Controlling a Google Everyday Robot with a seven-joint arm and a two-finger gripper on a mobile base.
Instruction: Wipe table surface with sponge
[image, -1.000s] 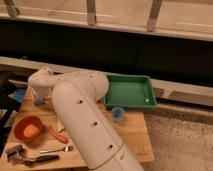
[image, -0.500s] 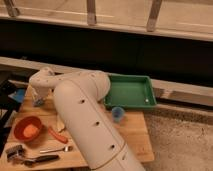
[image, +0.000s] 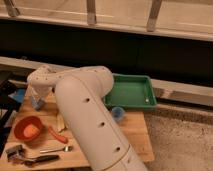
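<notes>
The light-brown wooden table surface (image: 131, 131) fills the lower left of the camera view. My white arm crosses its middle and bends back toward the far left. My gripper (image: 37, 100) points down at the table's far left part. A small grey-blue block, the sponge (image: 36, 104), shows at the gripper's lower end, against the tabletop. The arm hides much of the table's middle.
A green tray (image: 131, 91) lies at the table's far right. A small round blue cup (image: 118, 113) stands in front of it. An orange bowl (image: 28, 128), a red utensil (image: 57, 134), a spoon (image: 55, 149) and a black tool (image: 30, 160) lie front left. A bright blue flat object (image: 19, 95) sits far left.
</notes>
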